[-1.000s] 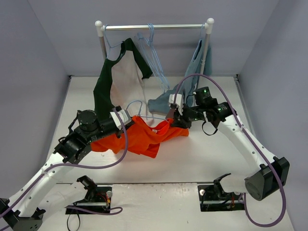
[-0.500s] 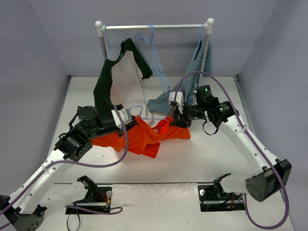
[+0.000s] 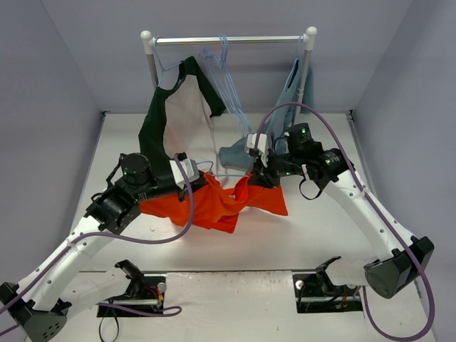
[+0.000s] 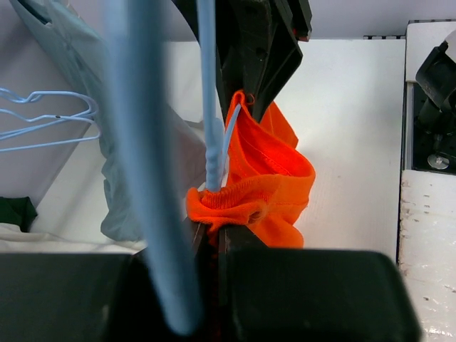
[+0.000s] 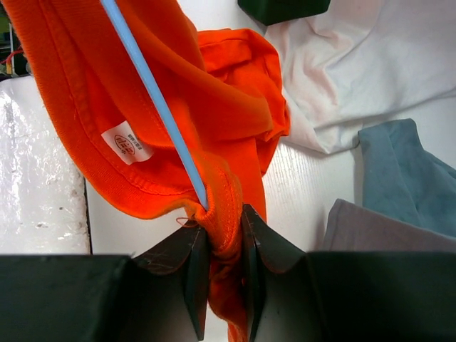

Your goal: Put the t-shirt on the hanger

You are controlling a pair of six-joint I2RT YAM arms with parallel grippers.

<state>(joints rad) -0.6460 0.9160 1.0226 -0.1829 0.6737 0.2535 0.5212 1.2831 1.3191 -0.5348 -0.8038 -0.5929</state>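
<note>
The orange-red t-shirt (image 3: 214,205) hangs bunched between my two grippers, just above the table. My left gripper (image 3: 202,179) is shut on its ribbed edge (image 4: 246,203). A thin pale-blue hanger (image 4: 208,107) arm runs down into that fold beside the jaws. My right gripper (image 3: 251,176) is shut on a thick fold of the t-shirt (image 5: 214,107), with the hanger (image 5: 153,92) arm slanting into the cloth right at the jaw tips. A white label shows inside the collar. In the top view the hanger is mostly hidden by fabric.
A clothes rail (image 3: 228,40) stands at the back with spare pale-blue hangers (image 3: 226,75), a dark green-and-white garment (image 3: 174,117) and a grey-blue garment (image 3: 296,85). The lower part of the grey-blue garment (image 3: 234,153) lies on the table behind the grippers. Grey walls close in on both sides.
Both grippers rose and drew slightly toward the rail, lifting the t-shirt. Its right part now hangs lower below the right gripper.
</note>
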